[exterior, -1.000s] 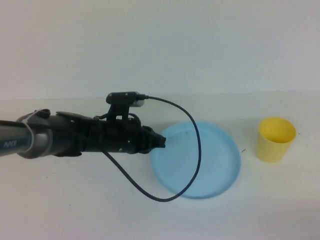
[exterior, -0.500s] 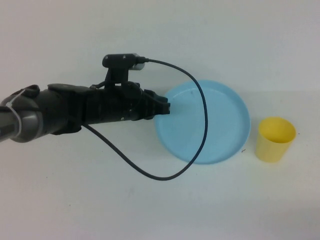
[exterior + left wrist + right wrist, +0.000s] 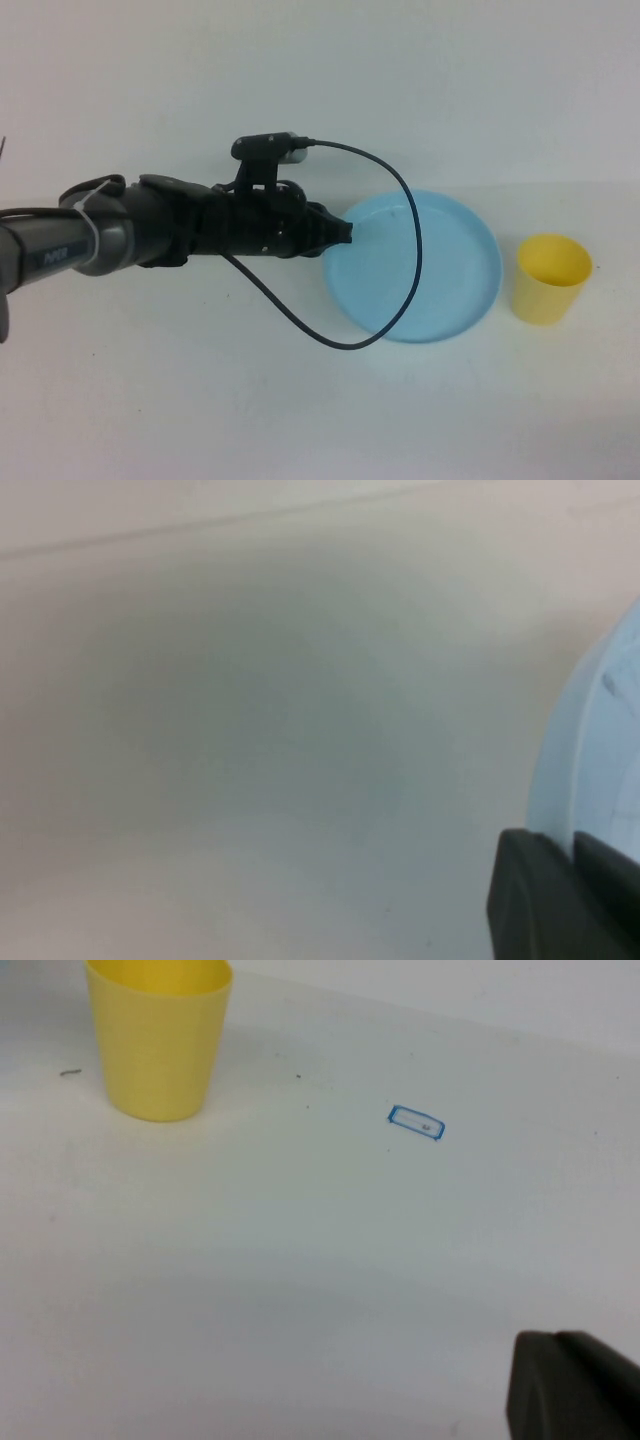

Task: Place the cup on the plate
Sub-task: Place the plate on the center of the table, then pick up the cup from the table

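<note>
The light blue plate (image 3: 425, 270) is held right of the table's centre. My left gripper (image 3: 345, 233) reaches in from the left and is shut on the plate's left rim. In the left wrist view the rim (image 3: 585, 770) runs between the two dark fingers of the left gripper (image 3: 572, 845). The yellow cup (image 3: 552, 278) stands upright just right of the plate, apart from it, and also shows in the right wrist view (image 3: 158, 1035). My right gripper (image 3: 555, 1342) is out of the high view. It hovers shut and empty over bare table some way from the cup.
The left arm's black cable (image 3: 400, 290) loops over the plate and the table in front of it. A small blue rectangle mark (image 3: 415, 1122) is on the white table near the cup. The table's far edge meets a white wall.
My left gripper has carried the plate away from the front and to the right, closer to the cup. The cup has not moved.
</note>
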Controlling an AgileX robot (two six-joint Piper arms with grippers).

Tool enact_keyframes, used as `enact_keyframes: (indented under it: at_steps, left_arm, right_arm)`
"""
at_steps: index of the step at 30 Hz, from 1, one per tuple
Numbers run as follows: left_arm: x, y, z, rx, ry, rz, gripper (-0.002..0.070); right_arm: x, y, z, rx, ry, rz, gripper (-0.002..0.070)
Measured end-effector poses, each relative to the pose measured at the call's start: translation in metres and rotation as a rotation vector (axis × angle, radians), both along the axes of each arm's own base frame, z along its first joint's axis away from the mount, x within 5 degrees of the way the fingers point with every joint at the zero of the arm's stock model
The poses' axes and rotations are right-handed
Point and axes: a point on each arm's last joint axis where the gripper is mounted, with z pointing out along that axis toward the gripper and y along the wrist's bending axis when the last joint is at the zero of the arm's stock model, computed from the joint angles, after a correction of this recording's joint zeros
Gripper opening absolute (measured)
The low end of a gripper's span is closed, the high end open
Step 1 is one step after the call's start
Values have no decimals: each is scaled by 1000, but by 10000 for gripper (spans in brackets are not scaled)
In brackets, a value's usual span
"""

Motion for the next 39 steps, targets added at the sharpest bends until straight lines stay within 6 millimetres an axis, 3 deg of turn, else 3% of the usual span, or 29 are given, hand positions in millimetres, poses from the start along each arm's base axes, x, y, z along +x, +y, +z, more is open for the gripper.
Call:
enact_keyframes:
  at_steps: [3, 9, 14, 17, 21, 26, 29, 35, 39]
  left_arm:
    - [0, -3, -7, 8, -3, -39, 38]
    - [4, -4, -5, -12, -11, -23, 298]
    - [11, -7, 18, -49, -72, -44, 302]
    - [11, -10, 52, -92, -147, -76, 228]
    - [-3, -6, 120, -123, -314, -103, 4]
    - [-43, 7, 199, -144, -516, -128, 1]
    - [-79, 13, 240, -196, -603, -214, 1]
    - [-144, 20, 293, -373, -690, -431, 1]
    - [-167, 22, 306, -464, -703, -533, 1]
  right_arm:
    - [0, 0, 0, 0, 2, 0, 0]
    - [0, 0, 0, 0, 2, 0, 0]
    - [0, 0, 0, 0, 2, 0, 0]
    - [0, 0, 0, 0, 2, 0, 0]
    - [0, 0, 0, 0, 2, 0, 0]
    - [0, 0, 0, 0, 2, 0, 0]
    - [0, 0, 0, 0, 2, 0, 0]
    - [0, 0, 0, 0, 2, 0, 0]
    - [0, 0, 0, 0, 2, 0, 0]
